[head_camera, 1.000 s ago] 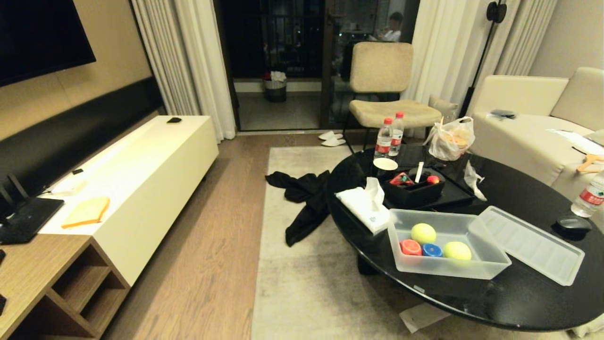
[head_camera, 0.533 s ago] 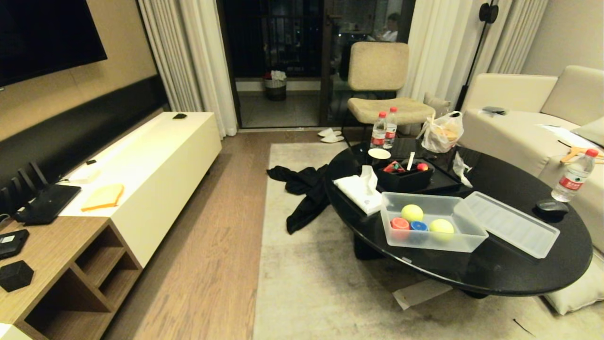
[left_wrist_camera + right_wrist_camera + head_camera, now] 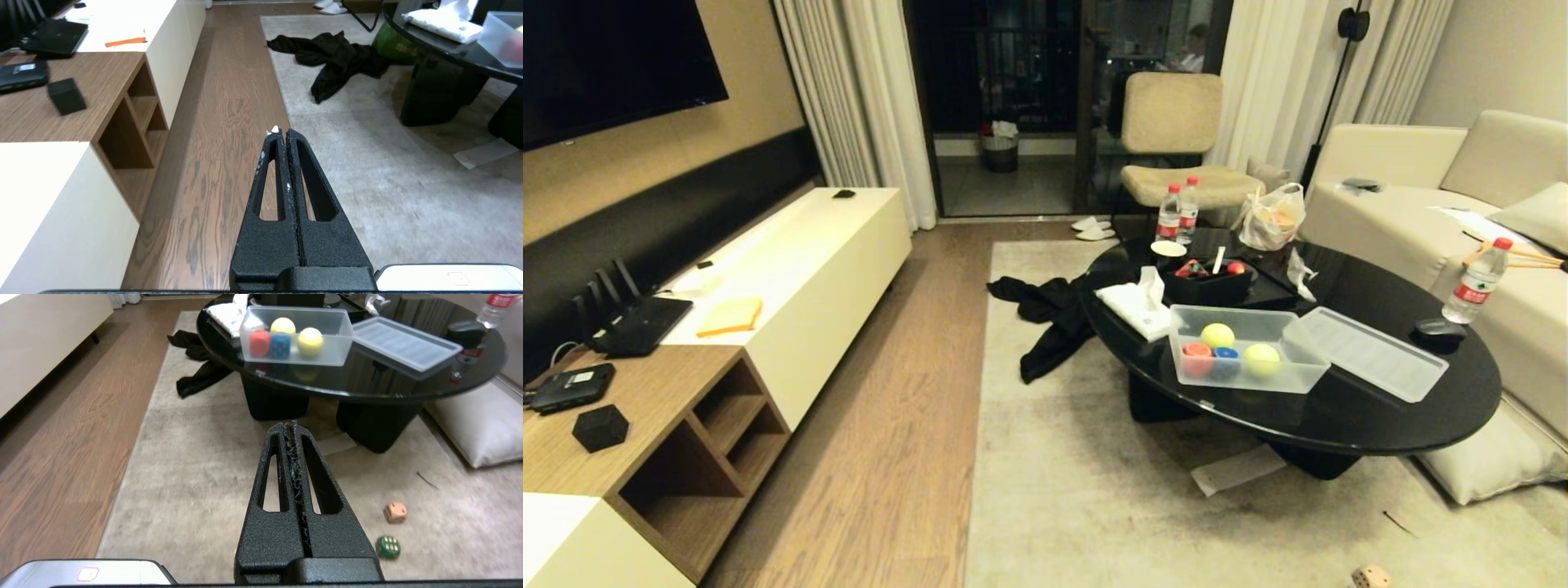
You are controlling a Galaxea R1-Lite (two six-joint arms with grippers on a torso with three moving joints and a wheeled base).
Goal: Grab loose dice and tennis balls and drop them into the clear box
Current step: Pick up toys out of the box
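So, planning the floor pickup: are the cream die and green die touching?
Apart. The right wrist view shows bare rug between the cream die and the green die.

Box (image 3: 1245, 359) sits on worktop (image 3: 1372, 408) w/ 2 balls (image 3: 1218, 335) & 2 dice (image 3: 1198, 356) in it; lid (image 3: 1372, 353) just right of box, tissue pack (image 3: 1134, 304) left-behind. 2 more dice (image 3: 395, 512) on rug (image 3: 196, 490) in front of worktop, near each other.

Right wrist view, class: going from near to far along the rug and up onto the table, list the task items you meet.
Green die → cream die → clear box on the black table, holding red die, blue die and two tennis balls.
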